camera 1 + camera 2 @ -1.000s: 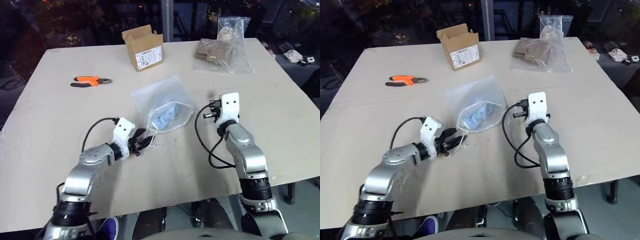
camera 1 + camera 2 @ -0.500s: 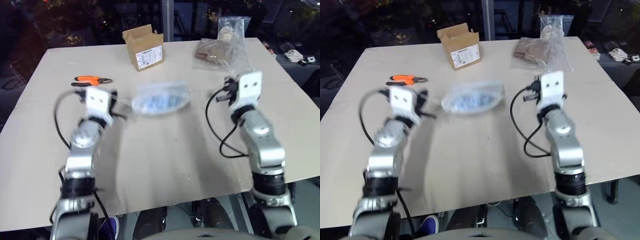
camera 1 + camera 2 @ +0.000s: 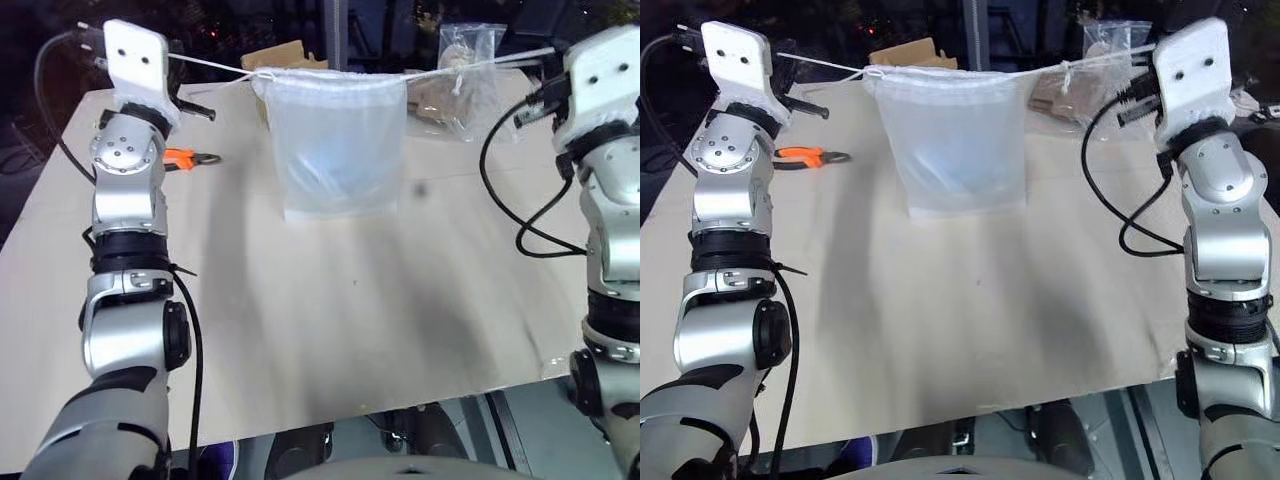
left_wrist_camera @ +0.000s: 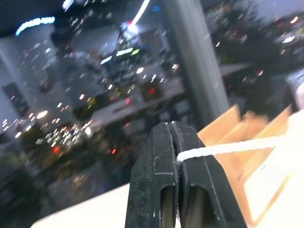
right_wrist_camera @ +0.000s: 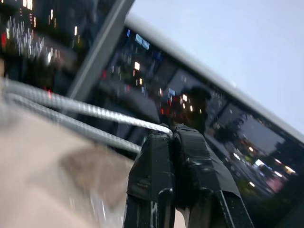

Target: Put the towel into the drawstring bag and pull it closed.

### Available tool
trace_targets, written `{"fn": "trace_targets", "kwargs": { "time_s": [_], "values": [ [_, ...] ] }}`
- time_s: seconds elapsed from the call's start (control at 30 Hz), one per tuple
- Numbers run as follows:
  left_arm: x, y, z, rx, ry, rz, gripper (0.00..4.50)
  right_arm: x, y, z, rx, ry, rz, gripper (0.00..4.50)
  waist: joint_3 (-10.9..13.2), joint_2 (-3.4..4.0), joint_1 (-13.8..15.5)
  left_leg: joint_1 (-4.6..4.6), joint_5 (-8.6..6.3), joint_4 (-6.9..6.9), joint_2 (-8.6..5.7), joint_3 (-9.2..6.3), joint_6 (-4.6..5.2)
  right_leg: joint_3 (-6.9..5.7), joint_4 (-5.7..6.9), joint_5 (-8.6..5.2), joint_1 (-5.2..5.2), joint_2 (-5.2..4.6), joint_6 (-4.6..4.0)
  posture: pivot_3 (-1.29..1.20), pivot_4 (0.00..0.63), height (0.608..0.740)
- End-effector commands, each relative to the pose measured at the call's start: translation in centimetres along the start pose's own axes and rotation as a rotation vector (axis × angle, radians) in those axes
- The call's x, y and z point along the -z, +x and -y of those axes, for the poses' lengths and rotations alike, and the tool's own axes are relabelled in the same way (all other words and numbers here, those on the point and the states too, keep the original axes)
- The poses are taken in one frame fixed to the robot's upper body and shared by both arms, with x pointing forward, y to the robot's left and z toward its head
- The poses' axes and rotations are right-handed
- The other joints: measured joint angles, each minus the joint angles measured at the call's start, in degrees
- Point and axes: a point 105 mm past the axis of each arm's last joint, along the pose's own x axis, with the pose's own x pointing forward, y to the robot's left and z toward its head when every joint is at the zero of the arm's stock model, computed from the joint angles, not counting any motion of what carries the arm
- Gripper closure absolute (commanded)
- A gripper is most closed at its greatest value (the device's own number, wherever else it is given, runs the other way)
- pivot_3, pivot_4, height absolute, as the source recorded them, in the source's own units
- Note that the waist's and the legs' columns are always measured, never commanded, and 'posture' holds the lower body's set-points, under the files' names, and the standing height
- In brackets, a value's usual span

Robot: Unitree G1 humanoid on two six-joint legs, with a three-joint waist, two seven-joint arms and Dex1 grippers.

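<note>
Hanging between the two raised arms, the drawstring bag [image 3: 337, 150] is clear of the table [image 3: 330, 330], its mouth gathered along the cord [image 3: 830, 66] that runs taut to either side. Nearest, the bare stretch of table lies under it. The left claw [image 4: 173, 137] is pinched fully shut on the cord, which leaves sideways from between its black fingers [image 4: 156, 156]. The right claw [image 5: 173, 140] is likewise clamped tight on the doubled strands of the cord on its side. Inside the bag a pale blue shape, judged to be the towel [image 3: 325, 165], sits low against the thin fabric. Beyond the bag lie orange-handled pliers [image 3: 185, 157], a cardboard box [image 3: 902, 52] and clear plastic bags of tan items [image 3: 455, 85].

The step in hand looks like the closing pull. Next, drawing the claws further apart should cinch the mouth fully, with care not to let the cord slip.
</note>
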Motion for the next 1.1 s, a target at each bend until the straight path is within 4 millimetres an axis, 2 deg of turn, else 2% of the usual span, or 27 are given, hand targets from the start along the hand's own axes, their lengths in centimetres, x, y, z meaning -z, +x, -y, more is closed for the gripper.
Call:
{"fn": "trace_targets", "kwargs": {
  "time_s": [0.03,0.07,0.13,0.2,0.37,0.4,0.5,0.57,0.7,0.8,0.87,0.93,1.0,1.1],
  "values": [
    [-0.2,-0.3,-0.1,0.016,0.043,0.011,4.43,1.6,-1.7,0.5,0.0,-0.106,-0.036,4.5,-0.1,-0.11,0.3,0.21,0.0,-0.03,0.04,0.02,-0.01,-0.18,-0.11,-0.03,0.29,0.09,-0.02,0.0,0.15,0.74],
    [-0.7,-0.3,-0.5,0.005,0.065,0.029,4.43,1.6,-1.9,1.1,0.031,-0.072,-0.038,4.5,-0.2,-0.26,0.4,0.27,0.0,-0.04,0.08,0.08,0.0,-0.3,-0.19,-0.03,0.41,0.12,-0.03,0.0,0.15,0.74],
    [0.2,-0.5,-2.2,-0.053,0.067,-0.018,4.43,1.9,-2.4,3.9,0.138,-0.041,-0.062,4.5,0.0,-0.17,0.5,0.18,-0.01,-0.04,0.16,0.22,0.0,-0.41,-0.19,-0.03,0.4,0.08,-0.04,0.0,0.15,0.74],
    [2.7,-1.4,-4.4,-0.145,0.032,-0.112,4.43,4.5,-3.7,7.6,0.276,-0.08,-0.165,4.5,0.1,-0.05,0.5,0.13,0.01,0.05,0.12,0.39,0.03,-0.18,-0.13,-0.02,0.31,-0.04,-0.02,0.0,0.15,0.74],
    [7.8,-5.3,-10.1,-0.451,-0.136,-0.273,4.43,10.9,-7.6,13.8,0.467,-0.1,-0.384,4.5,0.0,-0.15,0.6,0.22,-0.01,0.15,0.11,0.46,0.07,-0.18,-0.18,-0.01,0.46,-0.1,0.0,0.0,0.15,0.74],
    [8.5,-6.0,-10.9,-0.497,-0.155,-0.297,4.43,11.7,-8.2,14.7,0.497,-0.086,-0.404,4.5,0.0,-0.15,0.5,0.26,-0.01,0.14,0.11,0.47,0.08,-0.18,-0.17,-0.01,0.47,-0.1,0.0,0.0,0.15,0.74],
    [9.9,-7.4,-12.2,-0.576,-0.201,-0.346,4.43,13.9,-9.2,16.2,0.482,-0.192,-0.461,4.5,0.0,-0.12,0.4,0.26,-0.01,0.13,0.1,0.47,0.07,-0.19,-0.13,-0.01,0.45,-0.08,0.0,0.0,0.15,0.74],
    [10.3,-7.7,-12.7,-0.615,-0.254,-0.351,4.43,14.4,-8.9,16.4,0.459,-0.218,-0.459,4.5,0.0,-0.12,0.4,0.26,-0.01,0.11,0.09,0.48,0.06,-0.19,-0.13,-0.01,0.44,-0.07,0.0,0.0,0.15,0.74],
    [7.5,-4.7,-11.8,-0.541,-0.303,-0.249,4.43,12.8,-5.3,16.3,0.408,-0.231,-0.361,4.5,0.1,-0.14,0.2,0.24,0.0,0.12,0.06,0.54,0.06,-0.16,-0.16,0.0,0.42,-0.05,0.01,0.0,0.15,0.74],
    [2.7,-1.4,-11.2,-0.437,-0.352,-0.075,4.43,9.5,-1.4,15.7,0.33,-0.22,-0.216,4.5,0.1,-0.16,0.2,0.21,0.0,0.11,0.06,0.55,0.05,-0.15,-0.19,0.0,0.39,-0.03,0.01,0.0,0.15,0.74],
    [0.6,-0.6,-11.0,-0.36,-0.359,0.001,4.43,7.8,-0.6,15.2,0.287,-0.164,-0.138,4.5,0.1,-0.16,0.3,0.19,0.0,0.07,0.05,0.56,0.05,-0.16,-0.2,-0.01,0.35,-0.02,0.01,0.0,0.15,0.74],
    [0.2,-0.2,-9.4,-0.203,-0.453,0.048,4.43,6.7,-1.0,13.4,0.179,-0.085,-0.079,4.5,0.0,-0.11,0.3,0.21,0.0,0.0,0.08,0.61,0.02,-0.2,-0.22,-0.02,0.37,-0.02,0.02,0.0,0.15,0.74],
    [0.7,-0.6,-7.2,-0.04,-0.495,0.058,4.43,6.6,-2.2,10.8,0.04,-0.008,-0.083,4.5,-0.1,0.01,0.4,0.23,0.0,-0.1,0.15,0.65,0.0,-0.26,-0.2,-0.07,0.46,-0.01,0.09,0.0,0.15,0.74],
    [4.2,-3.1,-1.6,0.213,-0.573,-0.066,4.43,7.8,-6.4,3.1,-0.302,0.1,-0.175,4.5,-0.1,0.2,0.6,0.18,0.0,-0.03,0.21,0.6,0.0,-0.35,-0.16,-0.17,0.52,-0.11,0.25,0.0,0.15,0.74]
  ]
}}
